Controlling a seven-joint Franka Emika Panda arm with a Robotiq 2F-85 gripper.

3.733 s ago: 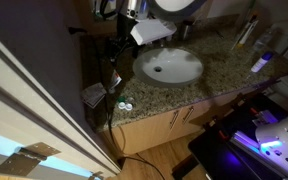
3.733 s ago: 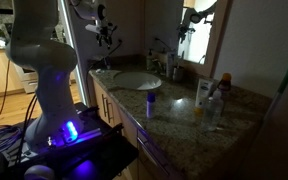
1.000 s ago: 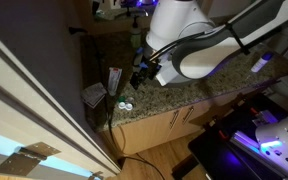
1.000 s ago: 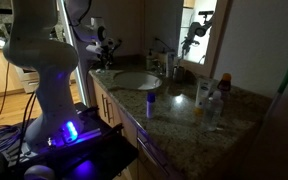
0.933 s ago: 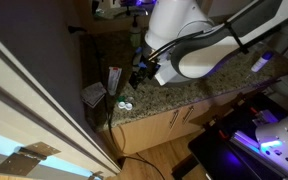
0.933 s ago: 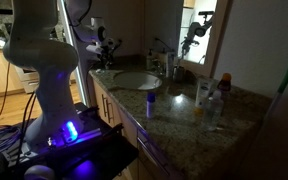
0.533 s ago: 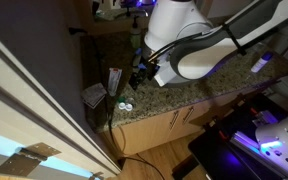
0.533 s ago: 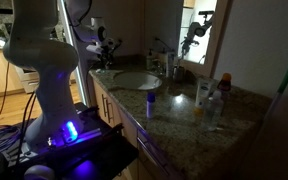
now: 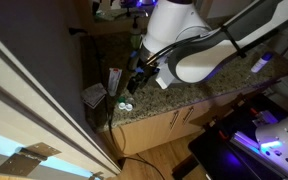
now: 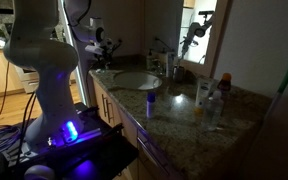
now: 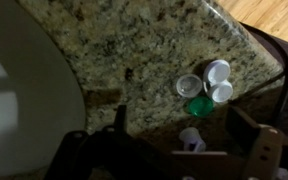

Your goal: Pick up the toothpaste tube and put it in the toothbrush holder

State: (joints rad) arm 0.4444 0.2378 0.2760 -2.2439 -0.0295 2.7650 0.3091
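Observation:
The toothpaste tube [image 9: 114, 79] stands upright at the counter's end, pale with a reddish mark. My gripper [image 9: 137, 77] hangs just beside it, low over the granite, and also shows in an exterior view [image 10: 103, 49]. In the wrist view the gripper [image 11: 174, 150] is open, its dark fingers wide apart. A small pale object [image 11: 191, 138] lies between them; I cannot tell whether it is the tube's top. I cannot make out the toothbrush holder; the arm hides much of the counter.
Several small round caps [image 11: 209, 80], white and one green [image 11: 199, 105], lie by the counter's edge [image 9: 125, 105]. A squat white boxy container [image 9: 92, 95] sits at the corner. The sink [image 10: 134, 80] is close by. Bottles [image 10: 206, 95] stand at the counter's other end.
The gripper has come down toward the counter. Nothing on the counter has moved.

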